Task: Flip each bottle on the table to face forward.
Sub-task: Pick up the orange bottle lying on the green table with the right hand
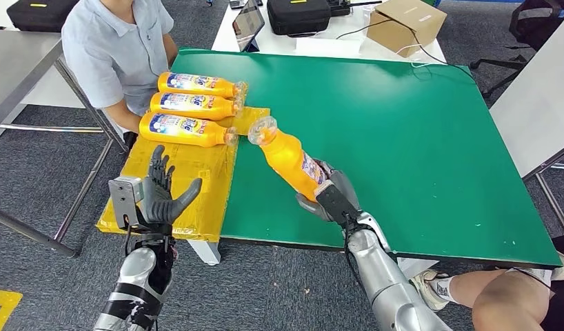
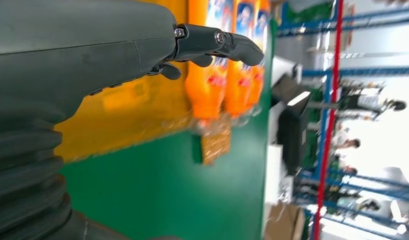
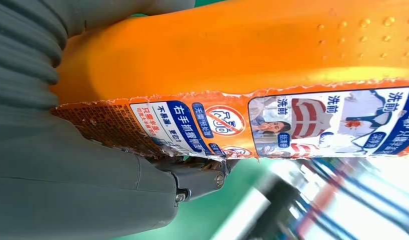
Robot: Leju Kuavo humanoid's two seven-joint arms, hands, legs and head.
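Note:
My right hand (image 1: 329, 194) grips an orange bottle (image 1: 287, 156) by its lower body, tilted above the green table (image 1: 417, 145), clear cap toward the far left. Up close, the right wrist view shows the bottle (image 3: 252, 55) with its label edge turned toward the camera. Three orange bottles (image 1: 188, 128) lie side by side, labels up, on a yellow sheet (image 1: 176, 196) at the table's left end. My left hand (image 1: 162, 194) hovers open over the sheet's near edge, fingers spread. From the left wrist view, the fingers (image 2: 217, 44) reach toward the bottles (image 2: 227, 75).
A person in a light blue shirt (image 1: 117, 48) sits at the far left, close to the lying bottles. Another person's knee (image 1: 503, 296) is at the near right. A cardboard box (image 1: 407, 24), black case (image 1: 296, 14) and tablet (image 1: 248, 24) stand on the white table behind.

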